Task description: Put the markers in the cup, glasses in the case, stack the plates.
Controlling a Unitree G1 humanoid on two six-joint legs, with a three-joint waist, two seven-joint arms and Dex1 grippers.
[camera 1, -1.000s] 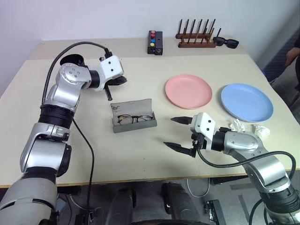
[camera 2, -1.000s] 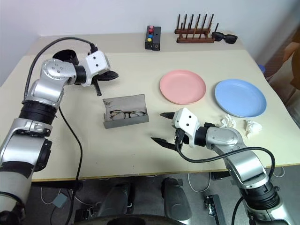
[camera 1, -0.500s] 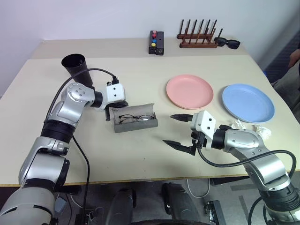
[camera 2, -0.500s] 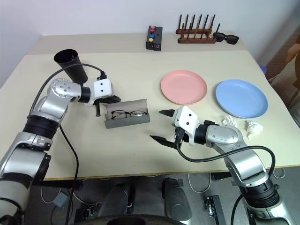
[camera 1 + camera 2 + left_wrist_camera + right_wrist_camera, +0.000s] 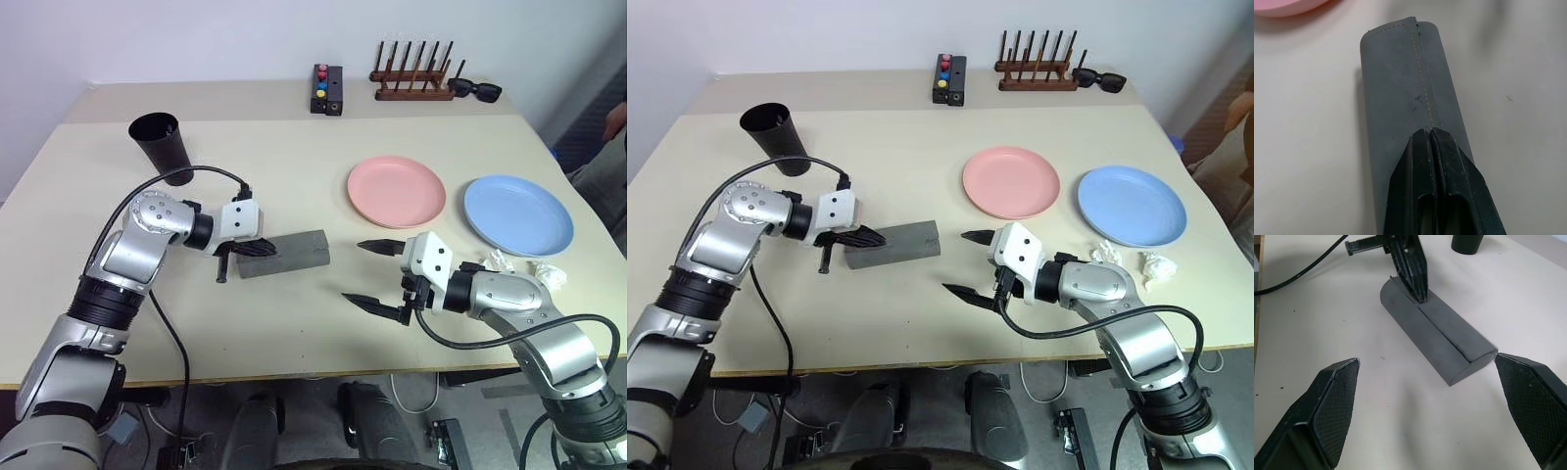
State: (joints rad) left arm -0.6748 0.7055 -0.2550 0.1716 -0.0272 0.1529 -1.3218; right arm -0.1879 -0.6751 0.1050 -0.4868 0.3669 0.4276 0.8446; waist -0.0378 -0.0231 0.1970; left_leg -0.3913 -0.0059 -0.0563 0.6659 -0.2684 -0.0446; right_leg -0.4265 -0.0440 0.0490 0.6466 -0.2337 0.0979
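Lying closed, grey felt case [image 5: 286, 254] under left claw [image 5: 257, 249].

- No text, label, brand, number or sign can be read on anything in these views.
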